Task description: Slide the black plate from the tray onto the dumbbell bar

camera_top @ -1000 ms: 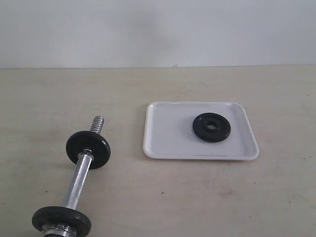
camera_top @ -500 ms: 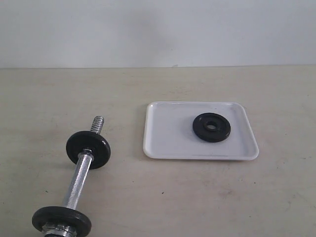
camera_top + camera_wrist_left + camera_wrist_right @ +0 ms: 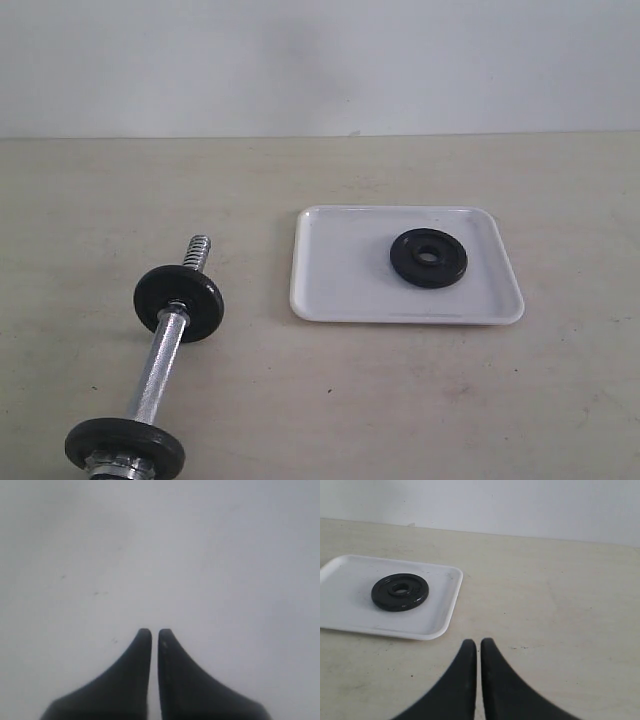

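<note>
The black plate (image 3: 428, 258) lies flat in the tray (image 3: 335, 280); the dumbbell bar's (image 3: 155, 365) bare end awaits it; both jaws closed, empty.

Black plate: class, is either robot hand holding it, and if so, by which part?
Nothing is held. The left hand and right hand are shut and empty; the black plate lies flat in the tray, untouched.

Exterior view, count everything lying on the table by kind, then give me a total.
White tray: 1
Dumbbell bar: 1
Black discs: 3 (the black plate in the tray, the far disc and the near disc on the bar)
Total: 5
</note>
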Robot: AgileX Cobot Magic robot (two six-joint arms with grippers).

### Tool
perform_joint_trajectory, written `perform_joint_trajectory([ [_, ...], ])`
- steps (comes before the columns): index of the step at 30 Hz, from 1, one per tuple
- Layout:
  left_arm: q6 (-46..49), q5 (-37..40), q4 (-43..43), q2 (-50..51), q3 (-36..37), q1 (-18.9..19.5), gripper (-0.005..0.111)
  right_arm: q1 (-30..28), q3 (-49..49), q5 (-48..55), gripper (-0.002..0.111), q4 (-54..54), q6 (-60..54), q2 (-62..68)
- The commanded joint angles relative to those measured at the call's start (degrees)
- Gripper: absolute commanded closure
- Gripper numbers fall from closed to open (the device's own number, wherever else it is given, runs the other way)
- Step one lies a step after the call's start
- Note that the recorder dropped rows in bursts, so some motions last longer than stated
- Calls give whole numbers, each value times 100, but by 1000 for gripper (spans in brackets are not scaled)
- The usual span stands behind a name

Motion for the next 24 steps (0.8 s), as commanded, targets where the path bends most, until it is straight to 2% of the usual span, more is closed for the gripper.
perform_joint_trajectory([
  [1,-848,-1002,3023,-9,-719,18,102,-3,-1,-34,107,-21,-12,-25],
  [3,-1628,-948,4300,-9,-1181,18,102,-3,-1,-34,107,-21,-12,-25],
  [7,-4029,-535,6586,-9,-2175,18,102,-3,-1,-207,107,-21,-11,-25],
  [11,-6043,-703,9035,216,-3161,18,102,-3,-1,-953,107,-21,-11,-25],
  [15,-6721,-946,9035,716,-3843,18,102,-3,-1,-2408,107,-21,-11,-25],
  [24,-7248,-1473,9035,2426,-4905,18,102,-3,-1,-6349,107,-5,-11,-25],
])
